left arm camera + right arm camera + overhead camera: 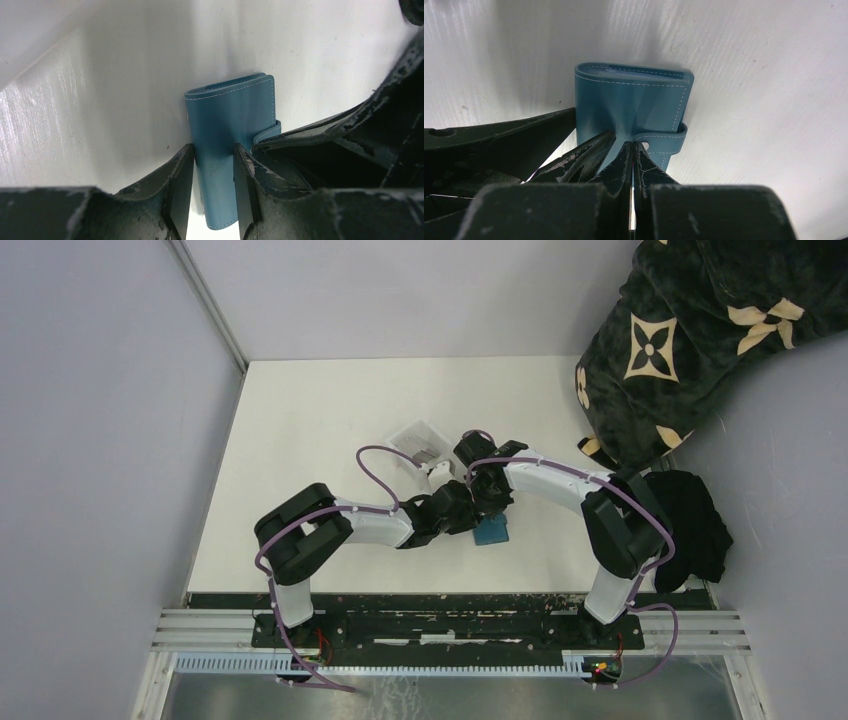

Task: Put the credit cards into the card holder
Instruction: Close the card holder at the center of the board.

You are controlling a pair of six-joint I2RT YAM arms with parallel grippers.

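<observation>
Card holder (230, 105) (closed), left hand (213, 150) clamping, right hand (631, 147) pinching

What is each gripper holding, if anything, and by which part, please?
The left gripper clamps the card holder across its body, one finger on each side. Whether the shut right gripper pinches the snap tab cannot be told.

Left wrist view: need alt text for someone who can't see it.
A folded teal card holder rests against the white table, held between the two black fingers of the left gripper. The right gripper reaches in from the right, its tip at the holder's snap tab.
</observation>
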